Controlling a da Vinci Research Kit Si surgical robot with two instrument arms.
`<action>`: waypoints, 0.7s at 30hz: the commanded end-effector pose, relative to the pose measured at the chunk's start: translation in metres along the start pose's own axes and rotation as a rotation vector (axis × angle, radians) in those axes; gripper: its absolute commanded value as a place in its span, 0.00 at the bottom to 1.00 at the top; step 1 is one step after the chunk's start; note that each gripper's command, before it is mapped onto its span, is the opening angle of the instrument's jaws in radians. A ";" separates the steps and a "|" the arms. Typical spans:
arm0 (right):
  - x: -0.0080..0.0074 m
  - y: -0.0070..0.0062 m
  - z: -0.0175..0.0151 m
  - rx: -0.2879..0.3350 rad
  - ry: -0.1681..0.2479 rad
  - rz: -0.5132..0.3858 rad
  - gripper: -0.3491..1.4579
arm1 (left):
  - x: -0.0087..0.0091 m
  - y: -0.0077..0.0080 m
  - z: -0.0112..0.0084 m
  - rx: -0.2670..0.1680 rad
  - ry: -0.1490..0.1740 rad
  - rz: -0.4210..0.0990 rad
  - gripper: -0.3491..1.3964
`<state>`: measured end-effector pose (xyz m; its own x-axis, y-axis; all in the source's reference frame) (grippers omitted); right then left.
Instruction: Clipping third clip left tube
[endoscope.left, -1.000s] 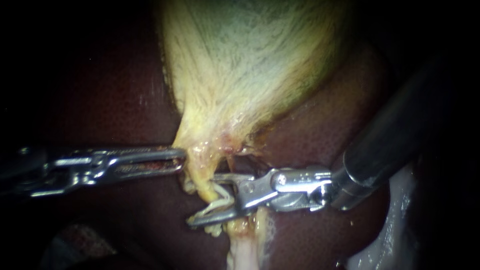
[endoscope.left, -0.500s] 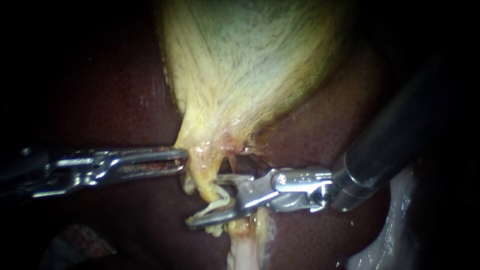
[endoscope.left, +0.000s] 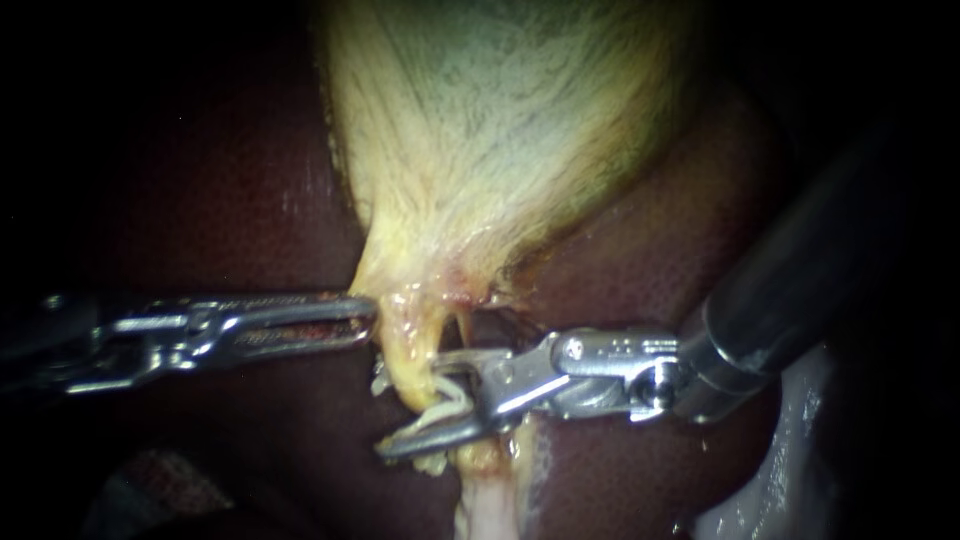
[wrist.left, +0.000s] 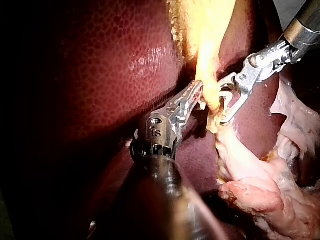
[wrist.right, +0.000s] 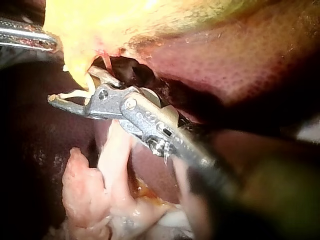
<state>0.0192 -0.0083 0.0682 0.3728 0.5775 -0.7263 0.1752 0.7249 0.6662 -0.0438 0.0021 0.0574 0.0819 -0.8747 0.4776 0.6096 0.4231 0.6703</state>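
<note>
Endoscope view: right instrument (endoscope.left: 418, 402) tilted, pincer apart astride tube (endoscope.left: 424, 372); left instrument (endoscope.left: 364, 322) pincer clamped on gallbladder (endoscope.left: 500, 150).

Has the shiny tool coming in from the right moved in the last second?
Yes. Against the gallbladder, which stayed put, the right instrument has slid slightly rightward, back along its shaft.

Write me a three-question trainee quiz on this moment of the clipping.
1. True or false: the right instrument has its jaws open, with the tube between them.
2. The jaws of the left instrument are: A wide open; B shut on the gallbladder; C out of view.
3. Fill in: the dark red organ beneath everything is the ____.
Key: 1 true; 2 B; 3 liver.
</note>
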 end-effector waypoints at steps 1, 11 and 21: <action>0.0001 0.0000 0.0000 0.000 0.001 0.000 0.46 | 0.0000 0.0000 0.0000 -0.001 0.000 0.000 0.00; -0.0001 0.0003 -0.0007 0.000 0.006 0.071 0.20 | 0.0000 0.0000 0.0001 -0.001 0.000 0.000 0.00; -0.0008 0.0011 -0.0020 -0.026 -0.015 0.073 0.00 | 0.0000 0.0001 0.0003 -0.001 -0.001 0.000 0.00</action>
<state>0.0173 -0.0071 0.0691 0.3976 0.6235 -0.6732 0.1236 0.6906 0.7126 -0.0440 0.0022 0.0576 0.0812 -0.8747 0.4778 0.6111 0.4224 0.6694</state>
